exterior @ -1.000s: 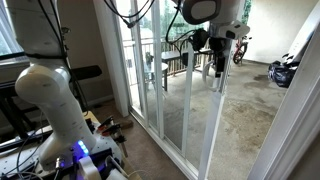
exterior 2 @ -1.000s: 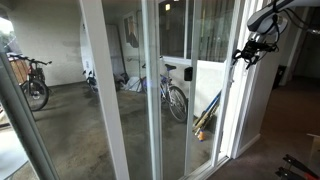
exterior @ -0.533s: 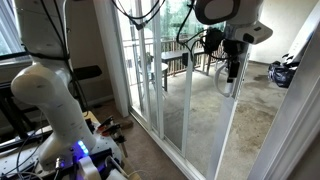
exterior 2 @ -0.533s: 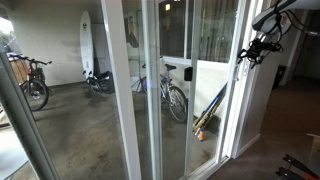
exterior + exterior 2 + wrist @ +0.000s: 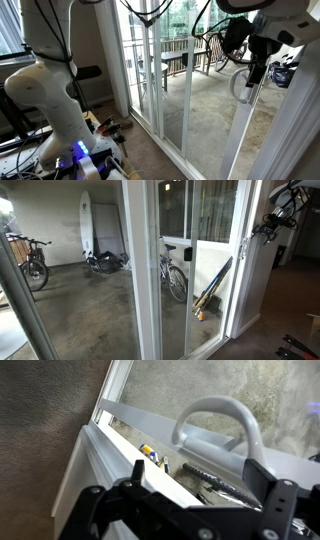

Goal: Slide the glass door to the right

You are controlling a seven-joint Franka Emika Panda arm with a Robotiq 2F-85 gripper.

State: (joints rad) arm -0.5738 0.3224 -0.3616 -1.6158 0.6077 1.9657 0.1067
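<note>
The glass door (image 5: 237, 135) is a tall clear panel in a narrow white frame, seen in both exterior views (image 5: 140, 280). Its curved loop handle (image 5: 240, 86) sits on the leading vertical edge and also shows in the other exterior view (image 5: 243, 248). My gripper (image 5: 256, 70) is at the handle, at about chest height (image 5: 266, 224). In the wrist view the white loop handle (image 5: 215, 415) lies just ahead of my gripper (image 5: 200, 485). The dark fingers are spread wide apart and close on nothing.
A white door jamb (image 5: 296, 130) stands close beyond the door's leading edge. The robot's white base (image 5: 50, 100) and floor cables (image 5: 110, 128) are indoors. Outside are bicycles (image 5: 176, 276) (image 5: 30, 265), a surfboard (image 5: 87, 225) and a concrete patio floor (image 5: 205, 105).
The door has slid sideways with my gripper at its handle. Both moved toward the jamb over the last second. The door's trailing frame has also shifted the same way.
</note>
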